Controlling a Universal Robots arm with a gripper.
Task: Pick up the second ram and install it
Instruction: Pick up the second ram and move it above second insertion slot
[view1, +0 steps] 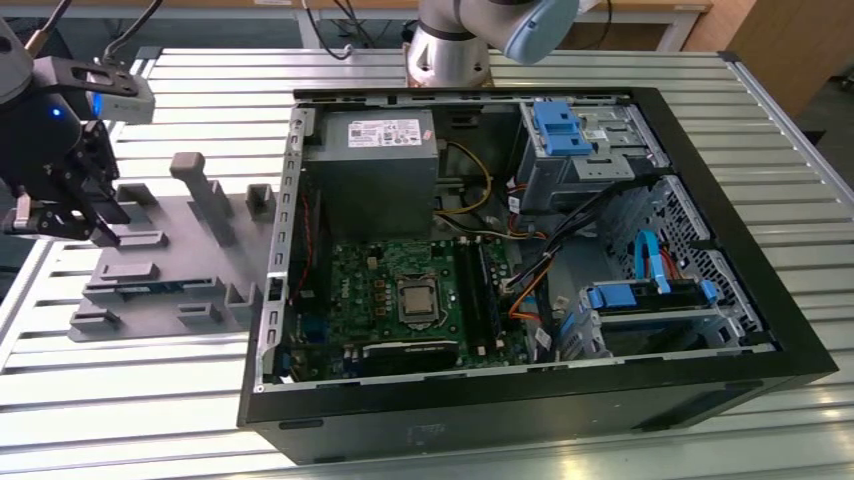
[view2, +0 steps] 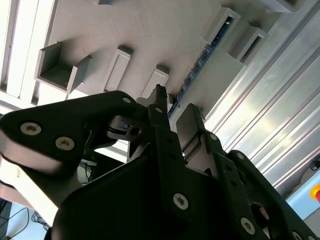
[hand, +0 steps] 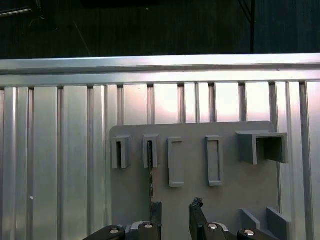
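1. The second ram (view2: 197, 67) stands on edge in the grey holder tray's (hand: 230, 200) slotted blocks.
2. The gripper (hand: 176, 206) hangs just over that tray, fingers apart, empty.
3. Likely light, stiff, fragile (bare chips): pinch its flat faces mid-length.

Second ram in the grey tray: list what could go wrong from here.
1. In the first wrist view the second ram stands on edge in the grey tray. It is roughly in line with one finger of the open gripper rather than in the gap. If the gripper descends like this, that finger might strike the board's edge.
2. The tray's upright blocks crowd the ram, so the other finger could catch one.
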